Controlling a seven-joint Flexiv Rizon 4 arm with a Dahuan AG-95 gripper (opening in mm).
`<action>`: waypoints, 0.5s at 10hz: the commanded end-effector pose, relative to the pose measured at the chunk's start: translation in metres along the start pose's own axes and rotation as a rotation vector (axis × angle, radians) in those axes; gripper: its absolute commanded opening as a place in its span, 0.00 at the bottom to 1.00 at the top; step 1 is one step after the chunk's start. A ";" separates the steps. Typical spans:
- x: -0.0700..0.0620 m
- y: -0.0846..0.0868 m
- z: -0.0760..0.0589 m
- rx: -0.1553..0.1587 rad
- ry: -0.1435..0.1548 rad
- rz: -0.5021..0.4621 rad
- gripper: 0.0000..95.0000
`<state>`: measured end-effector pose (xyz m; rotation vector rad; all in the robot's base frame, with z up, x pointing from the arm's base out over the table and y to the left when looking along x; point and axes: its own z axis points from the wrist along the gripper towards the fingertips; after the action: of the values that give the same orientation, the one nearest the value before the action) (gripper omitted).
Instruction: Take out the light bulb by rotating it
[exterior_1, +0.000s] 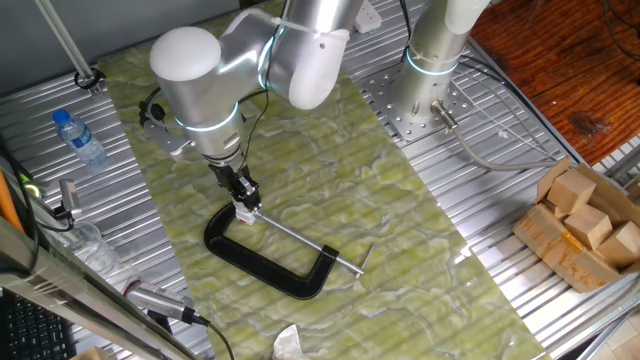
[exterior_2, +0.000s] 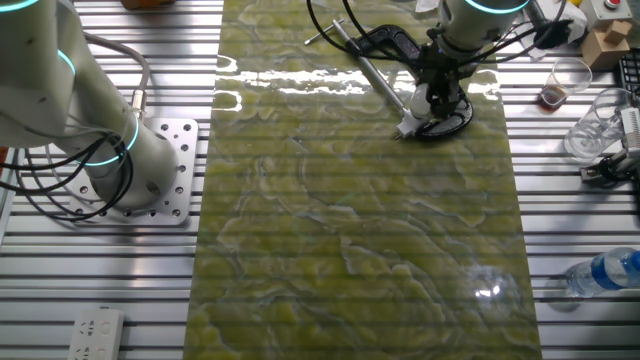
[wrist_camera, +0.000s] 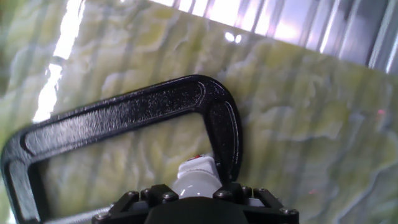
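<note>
The frosted white light bulb (wrist_camera: 196, 185) sits between my gripper's (wrist_camera: 198, 198) fingers at the bottom of the hand view. Its neck goes into a small white socket fitting (wrist_camera: 199, 165) inside the curve of the black C-clamp (wrist_camera: 124, 112). The jaws are closed against the bulb's sides. In one fixed view my gripper (exterior_1: 243, 200) reaches down onto the white fitting (exterior_1: 245, 213) at the near end of the clamp (exterior_1: 270, 262). In the other fixed view my gripper (exterior_2: 437, 97) hides most of the bulb (exterior_2: 421, 103).
The clamp's screw rod (exterior_1: 305, 240) runs right across the green mat. A water bottle (exterior_1: 78, 137) stands at the left. A cardboard box of wooden blocks (exterior_1: 585, 225) stands at the right. A second arm's base (exterior_1: 430, 75) stands behind. A white paper scrap (exterior_1: 288, 343) lies at the front edge.
</note>
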<state>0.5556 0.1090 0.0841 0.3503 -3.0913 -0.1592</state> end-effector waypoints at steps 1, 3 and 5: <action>0.000 0.002 0.001 0.000 -0.007 0.040 0.60; 0.000 0.002 0.001 0.000 -0.006 0.039 0.60; 0.000 0.001 0.003 0.003 -0.009 0.034 0.60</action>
<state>0.5545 0.1101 0.0817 0.2991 -3.1046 -0.1597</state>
